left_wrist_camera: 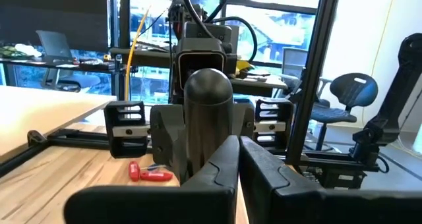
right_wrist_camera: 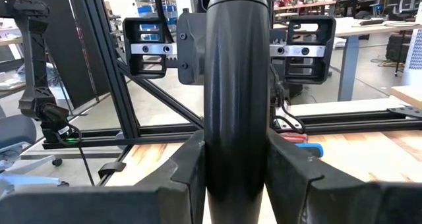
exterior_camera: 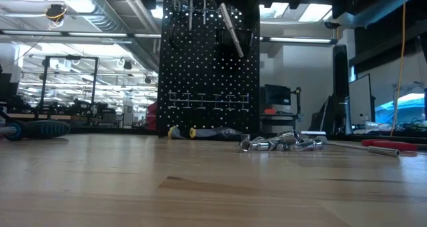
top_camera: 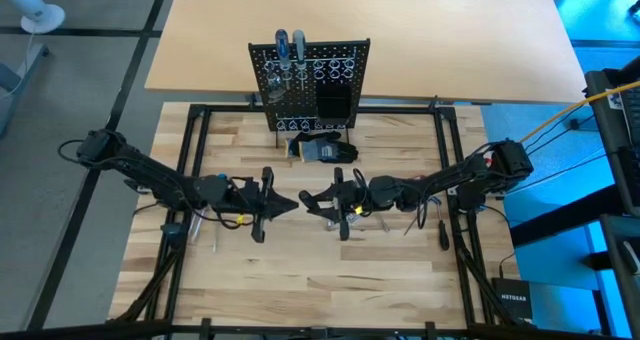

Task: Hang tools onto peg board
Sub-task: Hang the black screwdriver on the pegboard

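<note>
A black-handled screwdriver [right_wrist_camera: 237, 85] stands upright between my two grippers over the middle of the table, its domed butt [left_wrist_camera: 208, 85] on top. My right gripper [top_camera: 312, 201] is shut on the handle. My left gripper [top_camera: 292, 203] faces it from the table's left, its fingers [left_wrist_camera: 221, 165] shut just in front of the handle. The shaft points down. The peg board [top_camera: 310, 75] stands at the table's far edge with two screwdrivers [top_camera: 290, 48] in its upper rings. My right gripper pinches the black handle's two sides [right_wrist_camera: 214, 151] between its two fingers. The fingers reach in level from the table's right and lie across the handle, which stands upright. Whether my left gripper's shut fingertips touch the handle, I cannot tell.
A dark glove-like bundle [top_camera: 322, 148] lies in front of the peg board. Shiny silver pieces [exterior_camera: 283, 143] and a red screwdriver [exterior_camera: 390, 145] lie on the table's right part, a blue-handled one [exterior_camera: 33, 129] on the left. A black frame [top_camera: 195, 160] borders the tabletop.
</note>
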Available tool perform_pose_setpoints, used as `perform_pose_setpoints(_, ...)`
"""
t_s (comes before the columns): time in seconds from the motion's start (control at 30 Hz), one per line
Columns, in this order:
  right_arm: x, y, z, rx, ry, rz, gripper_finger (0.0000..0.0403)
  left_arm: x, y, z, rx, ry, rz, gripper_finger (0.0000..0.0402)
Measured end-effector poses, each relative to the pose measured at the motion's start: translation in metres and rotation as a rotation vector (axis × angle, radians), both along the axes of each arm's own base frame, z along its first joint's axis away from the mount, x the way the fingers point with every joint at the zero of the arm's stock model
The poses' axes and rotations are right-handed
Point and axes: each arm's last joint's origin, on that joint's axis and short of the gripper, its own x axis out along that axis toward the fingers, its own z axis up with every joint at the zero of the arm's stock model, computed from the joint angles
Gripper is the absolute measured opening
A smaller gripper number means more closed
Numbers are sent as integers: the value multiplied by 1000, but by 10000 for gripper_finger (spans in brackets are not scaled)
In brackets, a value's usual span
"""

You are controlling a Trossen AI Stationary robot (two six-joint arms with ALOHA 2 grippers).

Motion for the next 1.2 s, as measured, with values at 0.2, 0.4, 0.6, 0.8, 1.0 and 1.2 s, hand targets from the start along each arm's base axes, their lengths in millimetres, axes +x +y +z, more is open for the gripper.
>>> perform_pose_setpoints(0.2, 10, 5, -3, 0, -28, 26, 120, 1, 3, 0, 3, 1, 23, 1)
perform_pose_setpoints(0.4, 25, 10, -10, -17, -12, 32, 120, 0, 1, -1, -19, 8, 5, 1)
perform_pose_setpoints(0.6, 25, 10, -9, -18, -16, 18, 120, -1, -1, -1, -17, 9, 1, 2)
perform_pose_setpoints(0.8, 22, 9, -3, -35, -26, 14, 120, -7, -5, 4, 15, 0, -17, 3)
perform_pose_setpoints(1.0, 5, 4, 34, -75, -89, -38, 120, -21, -3, 10, 48, 74, 65, 1)
perform_pose_setpoints(1.2, -9, -1, 52, -123, -77, -111, 120, -27, 2, -5, 89, 200, 147, 3)
